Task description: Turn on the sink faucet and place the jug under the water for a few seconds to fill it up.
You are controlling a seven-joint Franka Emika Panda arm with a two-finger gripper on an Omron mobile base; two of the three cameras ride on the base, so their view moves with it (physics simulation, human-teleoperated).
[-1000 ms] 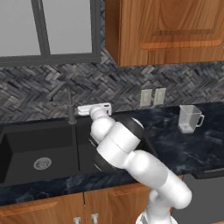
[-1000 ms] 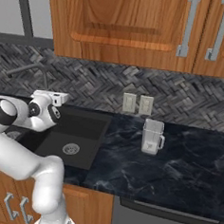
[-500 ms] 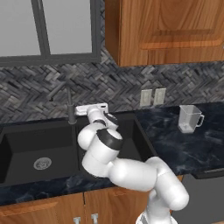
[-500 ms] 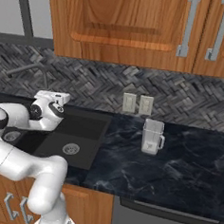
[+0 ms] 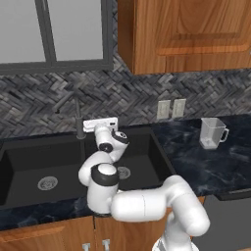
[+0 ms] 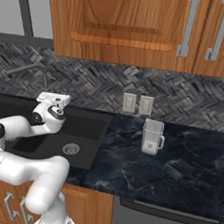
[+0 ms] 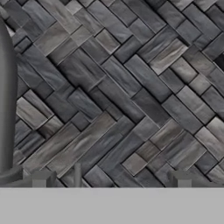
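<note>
The dark grey sink faucet (image 5: 78, 122) (image 6: 45, 81) stands behind the black double-basin sink (image 5: 29, 164) (image 6: 91, 126), spout angled down to the left. My gripper (image 5: 100, 122) (image 6: 53, 98) hovers just right of the stem at the sink's back rim, pointing at the backsplash. In the hand view the stem (image 7: 6, 109) is a blurred column at the left, and the gripper (image 7: 111, 181) stands open with only tiles beyond its fingertips (image 7: 39, 179). The clear jug (image 5: 212, 133) (image 6: 151, 136) stands upright on the counter far to the right. The water is out of view.
The herringbone tile backsplash (image 7: 131, 87) is very close ahead of the hand. Two wall outlets (image 5: 170, 108) (image 6: 137, 104) sit between sink and jug. Wooden cabinets (image 5: 186, 34) hang above the dark marble counter (image 6: 185, 172). My folded arm fills the space over the right basin.
The arm's elbow has swung left and sunk lower in front of the sink. The hand has stayed by the faucet stem, shifting only slightly. The jug has not moved.
</note>
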